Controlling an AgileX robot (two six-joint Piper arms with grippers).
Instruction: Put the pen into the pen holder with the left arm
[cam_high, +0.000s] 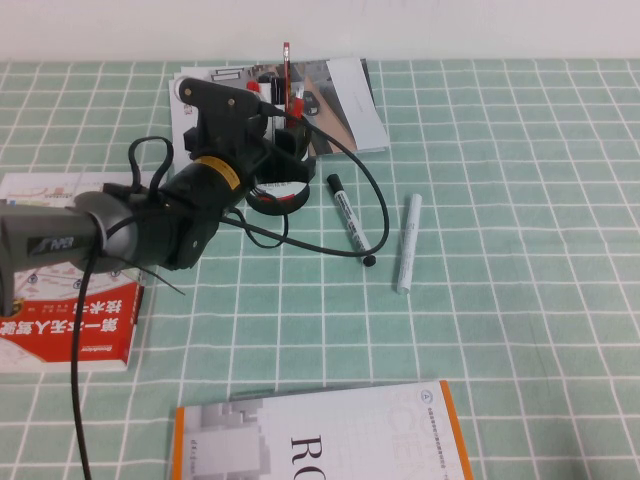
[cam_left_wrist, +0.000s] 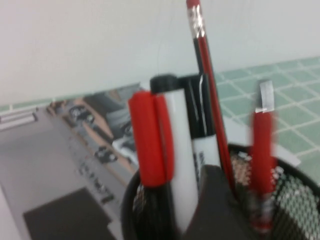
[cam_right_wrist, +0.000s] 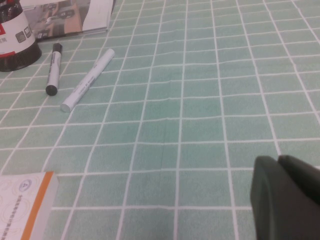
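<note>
The black wire-mesh pen holder (cam_high: 277, 193) stands at the back centre, its mesh wall close up in the left wrist view (cam_left_wrist: 295, 200). The red pen (cam_left_wrist: 262, 145) stands upright inside it, clip at the top; its red top also shows in the high view (cam_high: 297, 103). A red pencil (cam_left_wrist: 202, 45), a red-capped marker (cam_left_wrist: 150, 140) and a black-capped marker (cam_left_wrist: 195, 110) stand in the holder too. My left gripper (cam_high: 288, 135) hovers right over the holder, open; one dark finger (cam_left_wrist: 215, 200) stands apart from the pen. My right gripper (cam_right_wrist: 280, 165) is shut, low over the table.
A white marker with a black cap (cam_high: 347, 216) and an all-white marker (cam_high: 408, 243) lie right of the holder. A magazine (cam_high: 340, 100) lies behind it, a red book (cam_high: 70, 320) at the left, an orange-edged book (cam_high: 320, 440) at the front. A black cable (cam_high: 330, 250) trails over the table.
</note>
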